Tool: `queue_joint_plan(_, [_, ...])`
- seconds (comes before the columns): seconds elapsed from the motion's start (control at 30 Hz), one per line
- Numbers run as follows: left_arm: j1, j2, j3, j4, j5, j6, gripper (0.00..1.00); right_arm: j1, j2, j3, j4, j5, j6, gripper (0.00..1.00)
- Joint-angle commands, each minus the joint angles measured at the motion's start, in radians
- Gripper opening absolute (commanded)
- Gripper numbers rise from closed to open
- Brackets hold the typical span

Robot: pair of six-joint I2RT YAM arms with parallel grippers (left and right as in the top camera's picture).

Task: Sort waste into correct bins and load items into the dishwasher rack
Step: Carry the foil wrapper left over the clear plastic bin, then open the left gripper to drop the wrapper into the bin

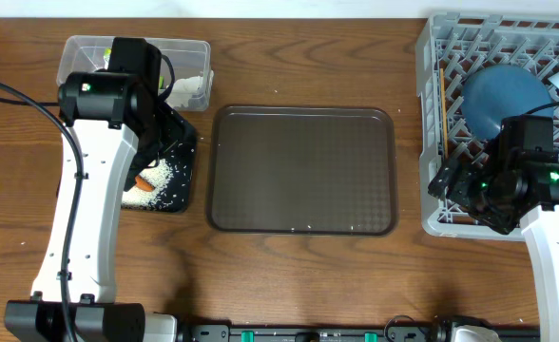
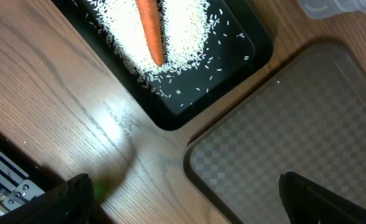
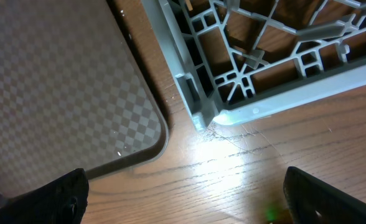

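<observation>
Rice grains [image 2: 183, 28] lay heaped in the black tray [image 2: 192, 102], and the orange carrot [image 2: 150, 31] rested on top of them. Just beside that tray we saw the clear tub [image 1: 85, 52] with a crumpled white tissue [image 1: 189, 87] inside. The left gripper [image 2: 184, 180] hung over the black tray; its 2 fingers were spread wide with nothing between them. The right gripper [image 3: 184, 173] hung over the corner of the grey rack [image 3: 233, 74] closest to the serving tray, its fingers likewise wide apart and empty. Inside the rack we made out the dark blue plate [image 1: 503, 95].
</observation>
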Motion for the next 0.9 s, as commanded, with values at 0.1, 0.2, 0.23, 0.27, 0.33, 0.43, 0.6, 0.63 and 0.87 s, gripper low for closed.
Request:
queue_joint_plan(0.1, [0.001, -0.015, -0.002, -0.007, 0.003, -0.006, 0.98, -0.011, -0.008, 0.006, -0.001, 0.006, -0.014, 0.99])
queue_joint_plan(0.2, [0.000, -0.062, -0.002, -0.007, 0.003, -0.006, 0.98, -0.011, -0.008, 0.006, -0.001, 0.006, -0.014, 0.99])
queue_joint_plan(0.23, [0.000, -0.083, -0.002, -0.007, 0.003, -0.006, 0.98, -0.011, -0.008, 0.006, -0.001, 0.006, -0.014, 0.99])
queue_joint_plan(0.27, [0.000, -0.106, -0.002, -0.007, 0.003, -0.006, 0.98, -0.011, -0.008, 0.006, -0.001, 0.006, -0.014, 0.99])
queue_joint_plan(0.33, [0.000, -0.158, -0.002, -0.007, 0.003, -0.006, 0.98, -0.011, -0.008, 0.006, -0.001, 0.006, -0.014, 0.99])
queue_joint_plan(0.43, [0.000, -0.238, -0.002, -0.007, 0.003, -0.006, 0.98, -0.011, -0.008, 0.006, -0.001, 0.006, -0.014, 0.99])
queue_joint_plan(0.6, [0.000, -0.358, -0.002, -0.007, 0.003, -0.006, 0.98, -0.011, -0.008, 0.006, -0.001, 0.006, -0.014, 0.99])
queue_joint_plan(0.63, [0.000, -0.378, -0.002, -0.007, 0.003, -0.006, 0.98, -0.011, -0.008, 0.006, -0.001, 0.006, -0.014, 0.99])
queue_joint_plan(0.87, [0.000, -0.488, -0.002, -0.008, 0.003, -0.006, 0.98, -0.011, -0.008, 0.006, -0.001, 0.006, -0.014, 0.99])
